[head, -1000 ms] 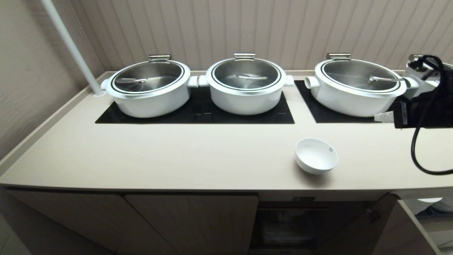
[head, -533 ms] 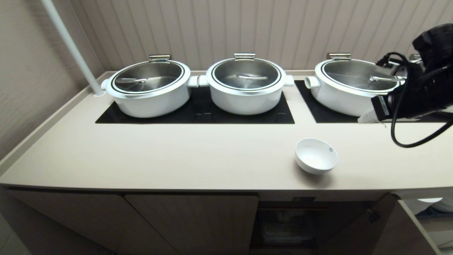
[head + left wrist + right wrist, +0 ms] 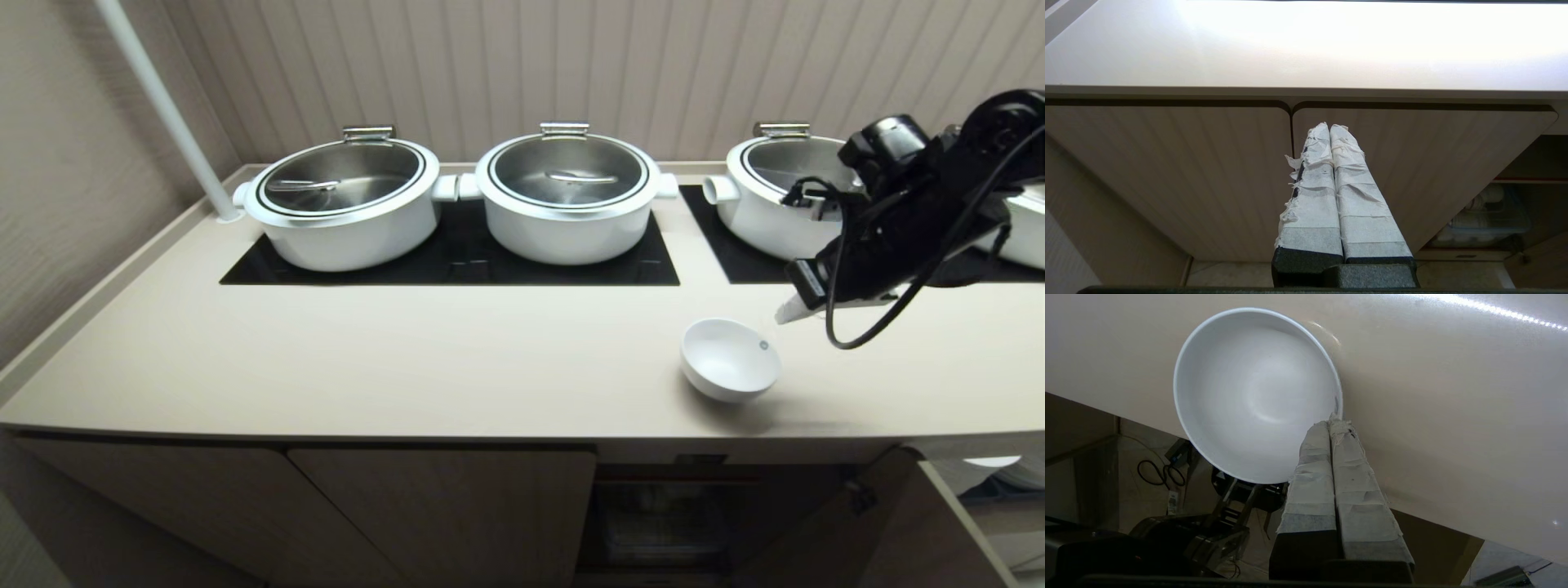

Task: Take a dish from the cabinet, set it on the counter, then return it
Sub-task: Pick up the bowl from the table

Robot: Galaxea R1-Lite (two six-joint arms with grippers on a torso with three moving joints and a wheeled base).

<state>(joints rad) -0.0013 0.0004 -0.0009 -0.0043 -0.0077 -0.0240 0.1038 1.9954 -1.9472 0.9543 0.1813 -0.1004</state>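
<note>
The dish (image 3: 729, 359) is parked upright on the table (image 3: 408, 359), close to the front edge, at about 4 o'clock from the second pot (image 3: 567, 196) from the left. That spot looks handy for the return trip, since the open cabinet (image 3: 669, 514) bay sits right below it with its door (image 3: 890, 523) swung out at roughly 5 o'clock.

The right tool (image 3: 789, 313) is seen just off the dish's rim at about 2 o'clock, angled down toward it. Its taped fingers (image 3: 1331, 457) are pressed flat together with nothing between them — so nothing is gripped yet. In the right wrist view the tips are lined up just beside the rim, and contact can't be confirmed. To pinch that rim, the fingers would probably need to be spread first.

The left tool (image 3: 1329, 130) is held low in front of the closed cabinet doors (image 3: 1208, 171), fingers closed on nothing, apparently parked.

Around it all: four big lidded pots are lined up on the black hob panels (image 3: 449, 261) at the back, well apart from the dish, and a white pole (image 3: 163, 106) stands at the far left corner. Nothing is sitting between tool and dish — the dangling black cable (image 3: 890, 318) and the table's front lip are the only things worth watching on the way down.
</note>
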